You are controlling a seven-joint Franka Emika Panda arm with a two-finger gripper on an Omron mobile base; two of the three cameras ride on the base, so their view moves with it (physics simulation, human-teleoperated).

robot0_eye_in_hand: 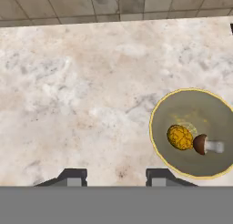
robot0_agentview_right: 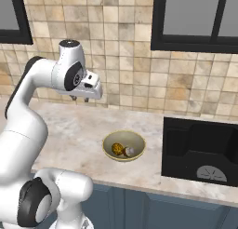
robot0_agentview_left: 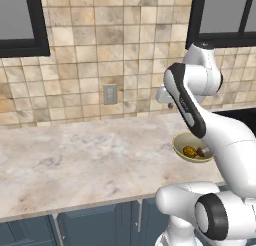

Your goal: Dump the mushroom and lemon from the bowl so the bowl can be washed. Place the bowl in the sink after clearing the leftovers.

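Shallow pale-yellow round bowl [robot0_agentview_right: 123, 145] around the middle of the marble counter's [robot0_agentview_left: 75, 160] depth, left of the black recessed sink [robot0_agentview_right: 200, 151], holding bumpy yellow lemon [robot0_eye_in_hand: 180, 137] touching brown-capped mushroom [robot0_eye_in_hand: 200, 144]. Two-finger gripper [robot0_agentview_right: 80, 99] high above bare counter left of bowl, jaws partly apart, empty.

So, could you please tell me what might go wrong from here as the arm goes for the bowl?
The claw hangs high above the counter, off to one side of the bowl, so a straight descent could miss the rim. The lemon and mushroom lie loose and touching inside; a tilted lift might spill them early. The bowl sits around the middle of the counter's depth, where a nudge could shift it.
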